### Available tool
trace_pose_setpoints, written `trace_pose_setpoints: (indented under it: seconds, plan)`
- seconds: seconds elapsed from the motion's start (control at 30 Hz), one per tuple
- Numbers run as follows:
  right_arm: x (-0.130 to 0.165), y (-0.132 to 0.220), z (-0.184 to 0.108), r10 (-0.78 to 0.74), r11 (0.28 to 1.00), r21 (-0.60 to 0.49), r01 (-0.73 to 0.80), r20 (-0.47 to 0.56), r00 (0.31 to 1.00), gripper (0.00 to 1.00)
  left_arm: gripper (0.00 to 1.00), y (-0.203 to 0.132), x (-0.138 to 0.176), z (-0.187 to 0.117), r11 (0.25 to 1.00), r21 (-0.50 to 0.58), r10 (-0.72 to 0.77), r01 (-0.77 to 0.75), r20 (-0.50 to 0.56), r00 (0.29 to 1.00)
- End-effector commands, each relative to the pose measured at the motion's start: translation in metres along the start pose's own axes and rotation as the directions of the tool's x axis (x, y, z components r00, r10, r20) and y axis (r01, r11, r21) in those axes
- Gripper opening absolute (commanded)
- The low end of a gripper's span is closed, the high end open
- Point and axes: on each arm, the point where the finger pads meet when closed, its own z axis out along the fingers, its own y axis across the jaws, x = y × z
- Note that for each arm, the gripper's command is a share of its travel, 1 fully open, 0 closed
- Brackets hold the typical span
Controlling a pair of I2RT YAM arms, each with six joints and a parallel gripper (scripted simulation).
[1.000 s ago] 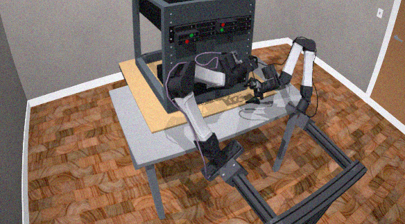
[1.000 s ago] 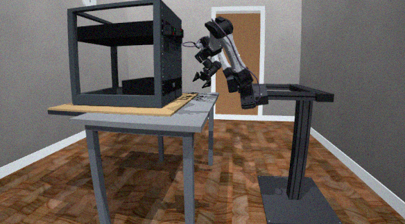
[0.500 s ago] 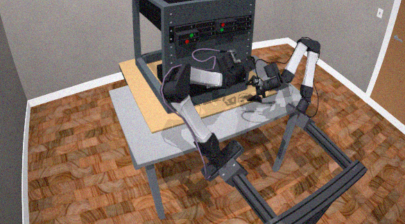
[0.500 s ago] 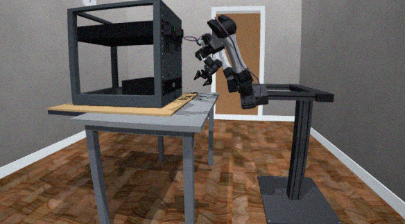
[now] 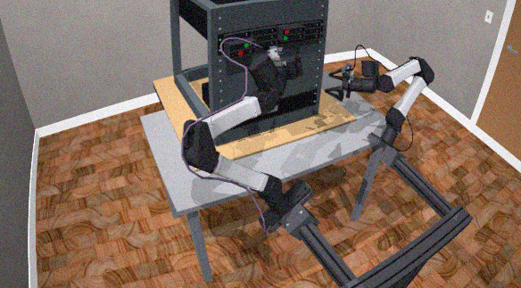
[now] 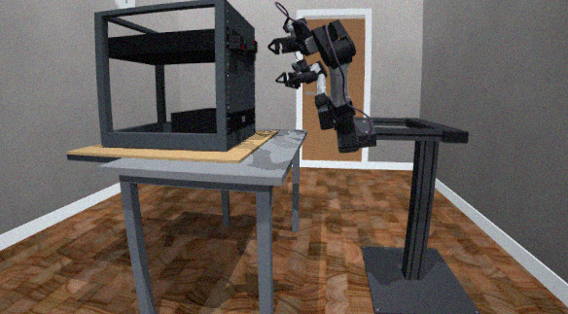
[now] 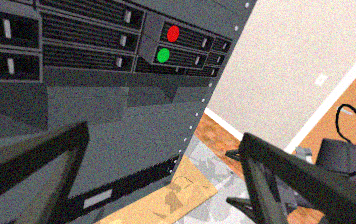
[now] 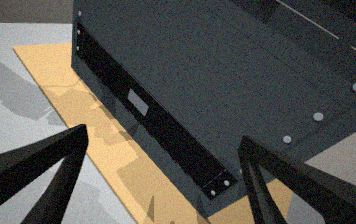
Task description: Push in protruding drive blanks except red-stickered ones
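Grey table (image 5: 165,158) (image 6: 204,172); tan board (image 5: 241,151) (image 6: 170,154) (image 7: 145,212) (image 8: 45,65) flat on it; rack (image 5: 213,64) (image 6: 221,75) (image 7: 135,115) (image 8: 200,90) upright on board.
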Motion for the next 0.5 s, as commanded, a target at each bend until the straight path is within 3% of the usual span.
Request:
trace_pose_setpoints:
  seconds: [0.0, 0.1, 0.17, 0.3, 0.47]
  plan:
    - [-0.070, -0.039, -0.027, 0.184, 0.974, 0.115, -0.195, 0.098, 0.978, 1.00, 1.00, 0.031, -0.030, -0.025, 0.966, -0.130, 0.220, -0.222, -0.030, 0.975]
    - [-0.118, -0.053, -0.046, 0.251, 0.950, 0.138, -0.282, 0.203, 0.946, 1.00, 1.00, 0.047, -0.058, -0.042, 0.946, -0.184, 0.273, -0.265, 0.015, 0.962]
    - [-0.118, -0.053, -0.046, 0.251, 0.950, 0.138, -0.282, 0.203, 0.946, 1.00, 1.00, 0.047, -0.058, -0.042, 0.946, -0.184, 0.273, -0.265, 0.015, 0.962]
    - [-0.165, -0.064, -0.064, 0.306, 0.921, 0.145, -0.361, 0.302, 0.903, 1.00, 1.00, 0.063, -0.084, -0.060, 0.923, -0.232, 0.326, -0.307, 0.048, 0.944]
    - [-0.201, -0.072, -0.079, 0.340, 0.899, 0.141, -0.414, 0.370, 0.865, 1.00, 1.00, 0.076, -0.104, -0.075, 0.905, -0.271, 0.358, -0.327, 0.075, 0.931]
